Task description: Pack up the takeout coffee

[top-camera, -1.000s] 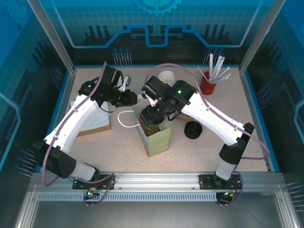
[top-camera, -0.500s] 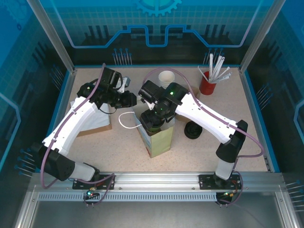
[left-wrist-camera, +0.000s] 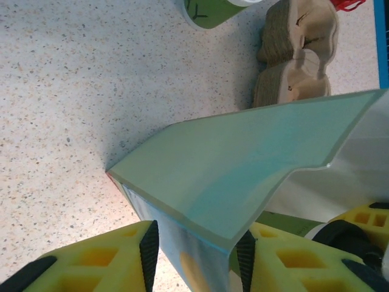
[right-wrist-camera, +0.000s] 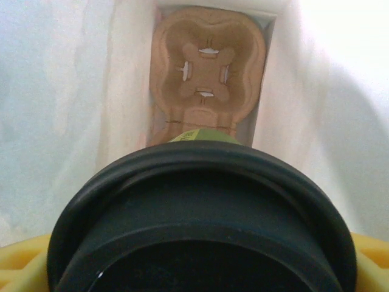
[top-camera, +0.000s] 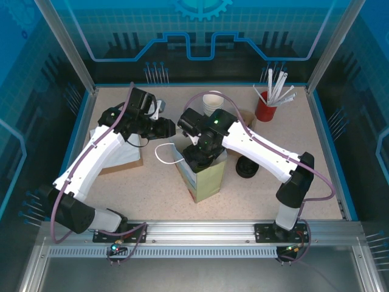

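The takeout coffee, an olive-green cup (right-wrist-camera: pixel 203 135) under a round black lid (right-wrist-camera: pixel 200 225), hangs in the mouth of the upright paper bag (top-camera: pixel 208 177). My right gripper (top-camera: pixel 203 153) is shut on it, its yellow fingers (right-wrist-camera: pixel 372 261) showing at either side of the lid. Below the cup, a brown cardboard cup carrier (right-wrist-camera: pixel 206 67) lies on the bag's floor. My left gripper (left-wrist-camera: pixel 197 249) stands at the bag's left side, and its black pads sit on either side of the bag's folded top corner (left-wrist-camera: pixel 243 158).
A stack of lidless cups (top-camera: pixel 213 100) stands at the back, a red cup of straws (top-camera: pixel 265 109) at the back right. Loose black lids (top-camera: pixel 246 165) lie right of the bag. Spare carriers (left-wrist-camera: pixel 298 48) sit behind it. A flat white piece with a brown edge (top-camera: pixel 124 159) lies under the left arm.
My right arm has moved down, carrying the cup from above the bag into its mouth. The bag's top has shifted slightly right. The left arm has barely moved.
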Robot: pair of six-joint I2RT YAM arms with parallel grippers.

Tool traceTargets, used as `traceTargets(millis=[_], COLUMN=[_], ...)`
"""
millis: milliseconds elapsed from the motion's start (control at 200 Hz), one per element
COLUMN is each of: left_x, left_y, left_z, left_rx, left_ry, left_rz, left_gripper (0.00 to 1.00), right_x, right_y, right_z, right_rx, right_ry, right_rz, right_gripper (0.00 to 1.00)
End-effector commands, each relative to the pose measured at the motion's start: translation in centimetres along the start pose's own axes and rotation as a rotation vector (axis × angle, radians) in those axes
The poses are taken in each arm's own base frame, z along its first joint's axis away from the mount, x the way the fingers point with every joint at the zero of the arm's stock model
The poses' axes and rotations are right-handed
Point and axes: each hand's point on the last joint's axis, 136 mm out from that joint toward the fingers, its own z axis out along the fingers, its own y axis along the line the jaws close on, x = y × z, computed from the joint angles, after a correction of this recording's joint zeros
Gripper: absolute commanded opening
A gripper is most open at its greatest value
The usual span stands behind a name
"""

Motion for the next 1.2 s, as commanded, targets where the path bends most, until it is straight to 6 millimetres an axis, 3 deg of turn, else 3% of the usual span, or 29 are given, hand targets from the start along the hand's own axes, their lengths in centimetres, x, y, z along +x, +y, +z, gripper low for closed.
traceTargets(millis=[0, 715, 1191], left_x=[0.3, 0.5, 0.6], left_y=[0.5, 0.8, 1.0], left_z=[-0.1, 0.2, 0.2], left_rx=[-0.024, -0.033, -0.038], left_ry=[-0.013, -0.009, -0.013], left_rz=[0.001, -0.008, -0.014], left_gripper=[0.44, 0.54, 0.54], right_x=[0.4, 1.4, 2.0], right_y=[-0.5, -0.9, -1.1], right_z=[0.8, 3.3, 4.6], right_rx=[0.010, 0.009, 0.011], right_ry=[0.033, 0.093, 0.127], right_rz=[0.002, 0.015, 0.037], right_gripper=[0.79, 0.80, 0.80])
